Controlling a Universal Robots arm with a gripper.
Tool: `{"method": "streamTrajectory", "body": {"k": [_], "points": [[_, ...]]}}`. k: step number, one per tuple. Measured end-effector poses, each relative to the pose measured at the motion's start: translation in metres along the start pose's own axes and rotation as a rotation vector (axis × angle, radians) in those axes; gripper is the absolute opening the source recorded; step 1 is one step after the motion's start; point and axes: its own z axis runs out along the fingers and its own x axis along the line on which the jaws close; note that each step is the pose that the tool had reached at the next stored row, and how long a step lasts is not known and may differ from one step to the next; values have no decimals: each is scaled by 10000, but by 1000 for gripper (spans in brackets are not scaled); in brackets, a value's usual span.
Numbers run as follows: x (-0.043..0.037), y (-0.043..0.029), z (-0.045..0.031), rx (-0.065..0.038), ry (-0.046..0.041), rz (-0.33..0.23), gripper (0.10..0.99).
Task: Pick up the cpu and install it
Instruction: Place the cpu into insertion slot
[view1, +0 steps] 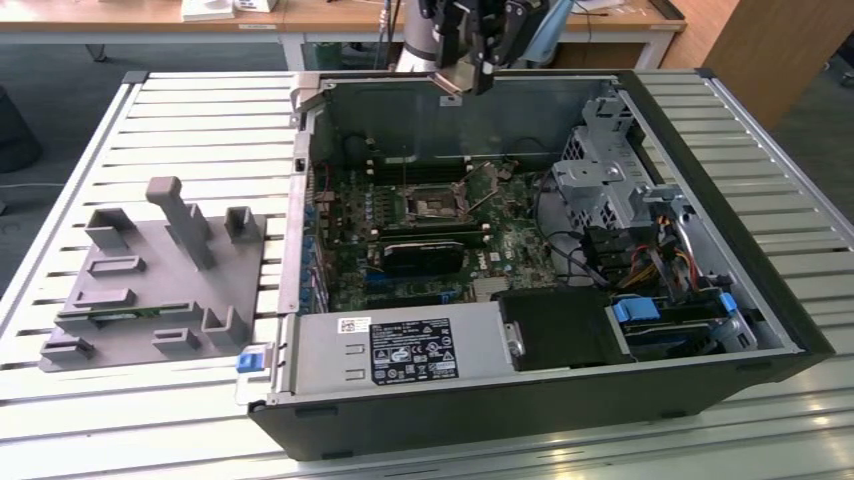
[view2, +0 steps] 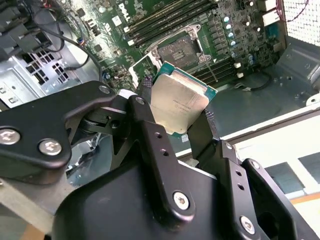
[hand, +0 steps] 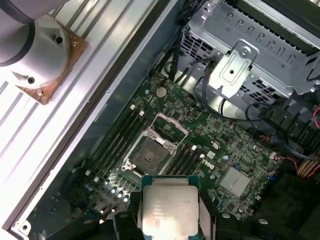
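In the exterior view, a grey plastic parts tray (view1: 147, 270) lies well to the exterior view's left of the square metal-framed socket (view1: 434, 207) on the green motherboard (view1: 514, 250). High above the socket hangs the black two-fingered gripper (view1: 470, 75). It is clamped by opposite edges on the cpu (hand: 170, 207), a flat square chip with a silver-grey lid. The chip is off to one side of the uncovered socket, not over it. Doing this well likely means squaring the chip to the socket frame, holding it level, and descending straight without sliding. The silver perforated drive cage (view1: 601, 180) to the exterior view's right of the socket needs clearance.
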Motion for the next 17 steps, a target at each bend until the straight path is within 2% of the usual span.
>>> {"method": "streamTrajectory", "body": {"k": [17], "points": [[0, -1, 23, -38, -75, 1836, 537]]}}
